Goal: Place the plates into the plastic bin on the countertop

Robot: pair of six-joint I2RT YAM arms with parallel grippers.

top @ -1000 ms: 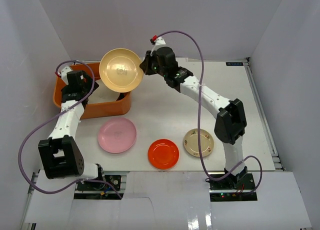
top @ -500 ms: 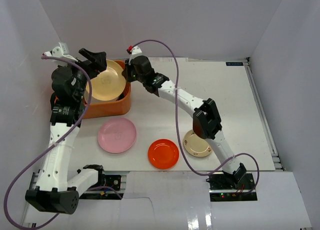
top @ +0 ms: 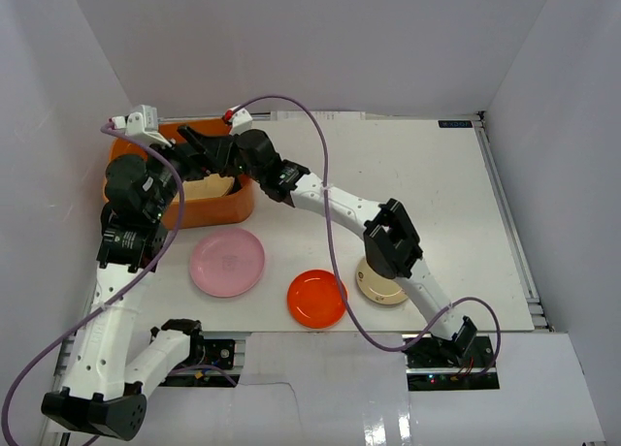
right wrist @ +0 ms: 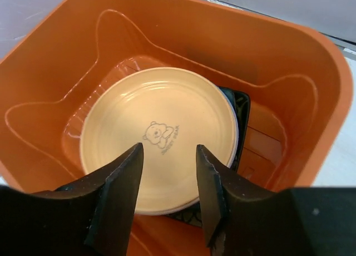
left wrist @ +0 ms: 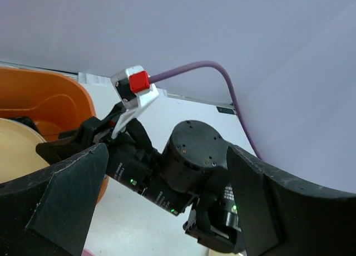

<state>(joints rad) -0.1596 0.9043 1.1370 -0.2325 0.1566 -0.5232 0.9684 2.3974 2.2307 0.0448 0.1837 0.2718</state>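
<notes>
The tan plate [right wrist: 158, 139] lies flat in the orange plastic bin [right wrist: 311, 61], on top of a black floral plate [right wrist: 240, 108]. My right gripper [right wrist: 169, 150] hangs open just above it, with nothing between its fingers. In the top view the bin [top: 218, 211] sits at the far left of the countertop [top: 437, 194], and only a strip of the tan plate [top: 209, 186] shows under the arms. My left gripper [left wrist: 167, 150] stands wide open and empty beside the bin, facing the right arm's wrist [left wrist: 192, 156]. A pink plate [top: 227, 261], an orange-red plate [top: 316, 298] and a beige patterned plate [top: 380, 289] lie on the countertop.
White walls enclose the countertop on three sides. The right arm [top: 340, 204] stretches across from right to left, passing over the beige patterned plate. Purple cables [top: 320, 136] loop above both arms. The two wrists crowd together over the bin's right end.
The right arm brought the tan plate down from above into the bin and opened its jaws, leaving it there. The left arm rose and swung its gripper toward the right arm.
</notes>
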